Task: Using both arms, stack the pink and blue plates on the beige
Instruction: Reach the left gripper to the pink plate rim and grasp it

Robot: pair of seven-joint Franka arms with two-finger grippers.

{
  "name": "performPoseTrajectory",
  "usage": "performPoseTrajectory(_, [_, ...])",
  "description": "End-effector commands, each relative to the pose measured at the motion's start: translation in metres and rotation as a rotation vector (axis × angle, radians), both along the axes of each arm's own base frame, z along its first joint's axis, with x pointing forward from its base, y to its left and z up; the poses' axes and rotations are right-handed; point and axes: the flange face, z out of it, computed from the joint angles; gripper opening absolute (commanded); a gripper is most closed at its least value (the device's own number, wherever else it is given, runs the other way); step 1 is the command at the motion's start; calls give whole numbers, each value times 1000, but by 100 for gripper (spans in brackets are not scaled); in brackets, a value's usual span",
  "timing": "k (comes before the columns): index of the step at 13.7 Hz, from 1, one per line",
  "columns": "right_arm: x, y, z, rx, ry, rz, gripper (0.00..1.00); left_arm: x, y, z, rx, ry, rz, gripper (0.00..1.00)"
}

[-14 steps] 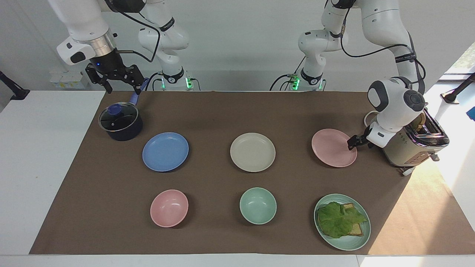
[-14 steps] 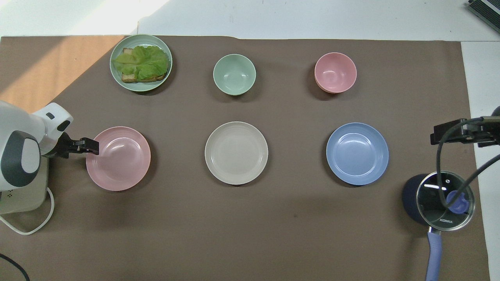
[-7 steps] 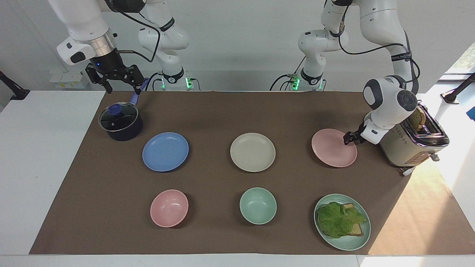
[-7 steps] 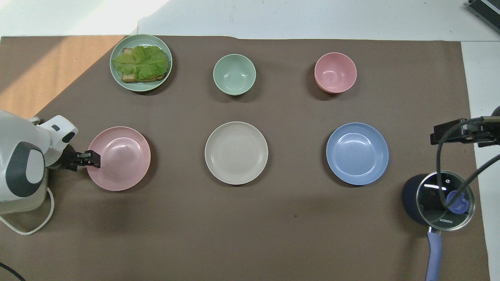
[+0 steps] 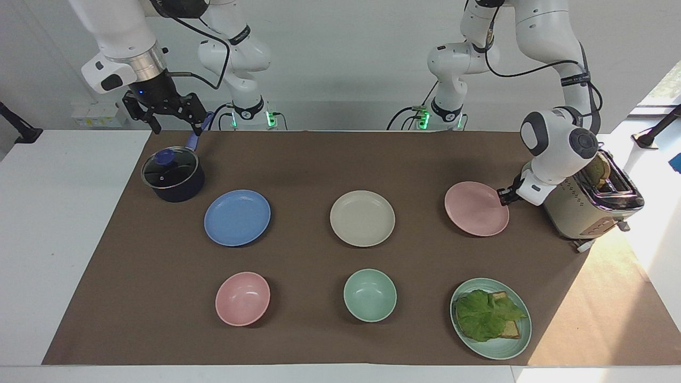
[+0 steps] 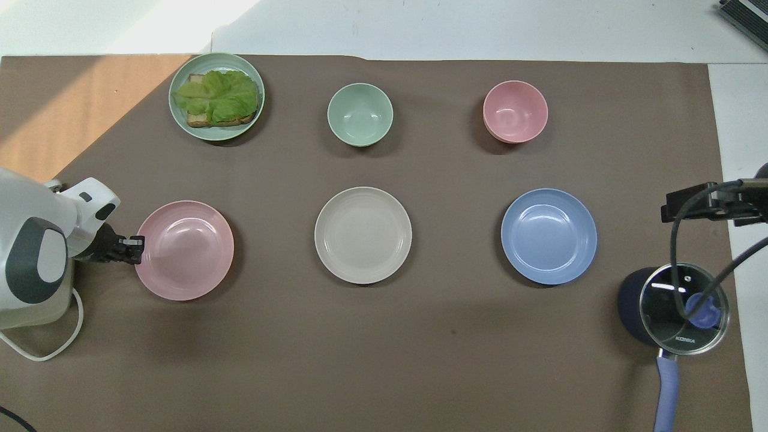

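Observation:
The pink plate (image 5: 475, 209) (image 6: 187, 251) lies toward the left arm's end of the table, beside the toaster. My left gripper (image 5: 503, 197) (image 6: 137, 249) is shut on its rim at the toaster side, and that edge sits slightly off the cloth. In the middle of the row lies the beige plate (image 5: 362, 218) (image 6: 363, 234). The blue plate (image 5: 237, 217) (image 6: 549, 236) lies toward the right arm's end. High above the pot my right gripper (image 5: 166, 116) (image 6: 667, 211) hangs open, holding nothing.
A dark pot with a glass lid (image 5: 173, 174) (image 6: 675, 306) stands near the blue plate. The beige toaster (image 5: 590, 210) (image 6: 36, 300) stands under the left arm's wrist. Farther from the robots stand a pink bowl (image 5: 242, 298), a mint bowl (image 5: 370, 294) and a mint plate with lettuce toast (image 5: 490, 318).
My left gripper has closed onto the pink plate's rim, and the plate has shifted a little and come up at that edge. The right arm has not moved.

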Motion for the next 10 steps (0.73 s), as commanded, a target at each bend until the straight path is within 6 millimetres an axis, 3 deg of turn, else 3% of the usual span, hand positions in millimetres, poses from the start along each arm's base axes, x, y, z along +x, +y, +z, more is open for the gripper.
performPoseTrajectory(1, [-1,0,1,-9,3,13,100,-2,-4,10,6,38,3,0])
performPoseTrajectory(6, [-1,-1,1,-9,3,15,100,14,-14,82,-6,141,39,0])
performPoseTrajectory(9, [-1,-1,1,-9,3,15,100,20,-74,101,-22,140,114,0])
performPoseTrajectory(10, [-1,-1,1,-9,3,15,100,19,-103,104,-14,141,145,0])
